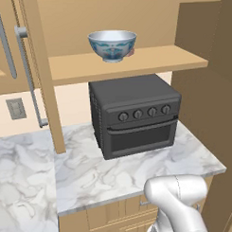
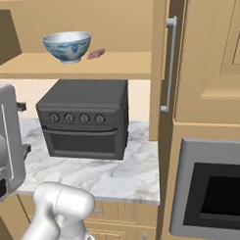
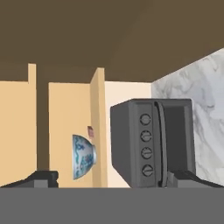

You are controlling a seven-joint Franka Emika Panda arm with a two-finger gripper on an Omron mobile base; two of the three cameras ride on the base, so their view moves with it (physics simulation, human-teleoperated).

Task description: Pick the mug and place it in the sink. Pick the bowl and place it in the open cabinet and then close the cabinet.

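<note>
The bowl point(image 1: 112, 45) point(image 2: 67, 46), white with a blue-green pattern, stands upright on the wooden shelf point(image 1: 173, 59) point(image 2: 120, 63) of the open cabinet. The cabinet door point(image 1: 40, 68) point(image 2: 162, 66) stands swung out, edge-on, with its silver bar handle point(image 1: 29, 73) point(image 2: 171, 61). The hand view is rolled sideways, so the bowl point(image 3: 83, 156) appears on its side, well ahead of my gripper point(image 3: 113, 179). The gripper is open with nothing between its fingertips point(image 3: 43, 177). The mug and the sink are out of view.
A black four-knob toaster oven point(image 1: 134, 115) point(image 2: 85, 118) point(image 3: 151, 142) sits on the marble counter point(image 1: 91, 175) point(image 2: 109, 174) under the shelf. A small reddish item point(image 2: 95, 53) lies behind the bowl. My own grey hand shows at the left; a built-in oven point(image 2: 212, 192) is at the right.
</note>
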